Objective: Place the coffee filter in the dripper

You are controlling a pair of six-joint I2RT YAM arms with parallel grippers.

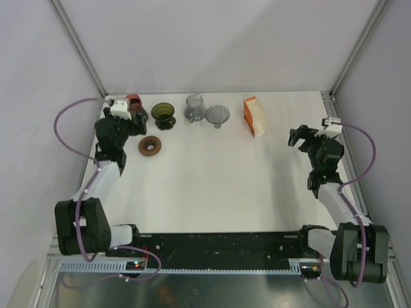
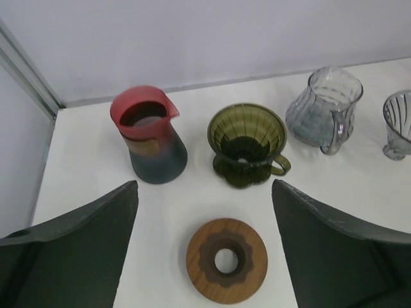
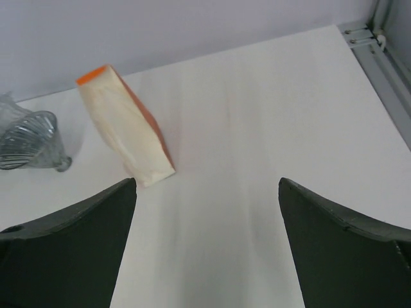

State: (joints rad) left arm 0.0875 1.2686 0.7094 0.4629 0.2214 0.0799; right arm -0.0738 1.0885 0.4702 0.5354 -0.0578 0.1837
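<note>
The coffee filters are a cream paper stack in an orange sleeve at the back right, also seen up left in the right wrist view as the filter stack. A green dripper stands at the back left and shows in the left wrist view as the green dripper. A clear ribbed glass dripper stands right of centre. My left gripper is open just before the green dripper, and the left gripper holds nothing. My right gripper is open and empty to the right of the filters; the right gripper has bare table between its fingers.
A red-topped dark carafe stands at the back left corner. A clear glass jug sits between the two drippers. A wooden ring lies flat below my left gripper. Frame posts and walls close the table's back and sides.
</note>
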